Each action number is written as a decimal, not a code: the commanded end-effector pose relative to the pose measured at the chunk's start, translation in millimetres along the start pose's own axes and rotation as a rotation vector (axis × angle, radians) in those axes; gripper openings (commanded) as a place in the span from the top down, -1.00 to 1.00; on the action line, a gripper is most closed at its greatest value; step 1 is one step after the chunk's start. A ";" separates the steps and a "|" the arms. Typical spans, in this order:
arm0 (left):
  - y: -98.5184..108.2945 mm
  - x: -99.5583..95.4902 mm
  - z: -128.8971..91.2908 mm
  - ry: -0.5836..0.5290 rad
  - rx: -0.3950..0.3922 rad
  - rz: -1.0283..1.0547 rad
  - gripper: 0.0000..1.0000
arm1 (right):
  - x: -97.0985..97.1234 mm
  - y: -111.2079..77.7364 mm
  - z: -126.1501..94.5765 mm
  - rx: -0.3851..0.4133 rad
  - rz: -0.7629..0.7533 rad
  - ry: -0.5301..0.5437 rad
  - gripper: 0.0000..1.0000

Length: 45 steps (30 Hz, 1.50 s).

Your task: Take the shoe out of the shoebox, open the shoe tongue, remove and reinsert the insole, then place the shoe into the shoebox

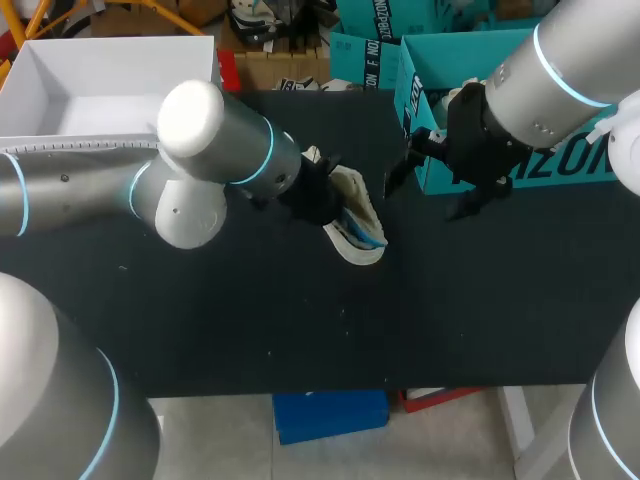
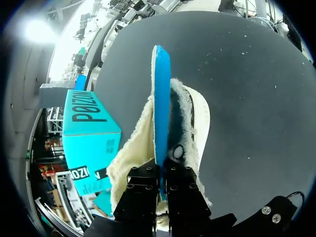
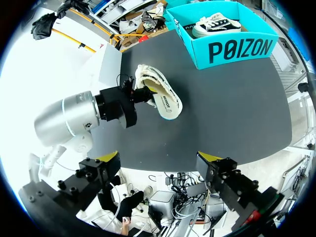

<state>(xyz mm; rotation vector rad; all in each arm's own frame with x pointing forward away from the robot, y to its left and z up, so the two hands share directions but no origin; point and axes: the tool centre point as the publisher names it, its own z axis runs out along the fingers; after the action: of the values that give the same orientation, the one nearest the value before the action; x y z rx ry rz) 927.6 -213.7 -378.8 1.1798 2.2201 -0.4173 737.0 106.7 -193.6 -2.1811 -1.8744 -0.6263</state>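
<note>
Blue foam insole (image 2: 161, 98) pinched in left pincer (image 2: 161, 173), right pincer (image 3: 159, 158) spread; friction may drag cream fleece-lined shoe (image 2: 197, 118) ahead along.

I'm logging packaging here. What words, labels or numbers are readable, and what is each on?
"POIZON": big black letters on the side of the teal shoebox, in all three views; cut off in the head view.
Sticker on the shoebox end, left wrist view: too small to read.
Dark print on the pale face of the shoe, right wrist view: too blurred to read.
Blue insole in the left tool: no print shows.
</note>
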 end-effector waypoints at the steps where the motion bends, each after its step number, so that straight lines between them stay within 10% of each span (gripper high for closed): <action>1: 5.7 -0.9 -0.6 -0.003 -0.036 -0.007 1.00 | 0.8 0.0 0.6 -0.001 0.001 -0.002 -1.00; 25: 37.0 0.0 5.8 0.030 -0.146 -0.074 1.00 | 0.8 0.0 0.6 -0.001 0.001 -0.002 -1.00; 27: 33.2 -0.6 3.7 0.019 -0.127 -0.080 -0.63 | 0.8 0.0 0.6 -0.001 0.001 -0.002 -1.00; 29: 29.2 -1.3 -0.7 0.009 -0.109 -0.085 -1.00 | 0.8 0.0 0.6 -0.001 0.001 -0.002 -1.00; 45: 3.5 12.9 -55.8 -0.059 -0.044 -0.104 -1.00 | 0.8 0.0 0.6 -0.001 0.001 -0.002 -1.00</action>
<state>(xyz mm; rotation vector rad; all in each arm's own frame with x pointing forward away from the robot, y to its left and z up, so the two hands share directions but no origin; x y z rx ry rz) 919.0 -190.0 -352.6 1.0184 2.2448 -0.4297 737.0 106.7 -193.6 -2.1812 -1.8744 -0.6262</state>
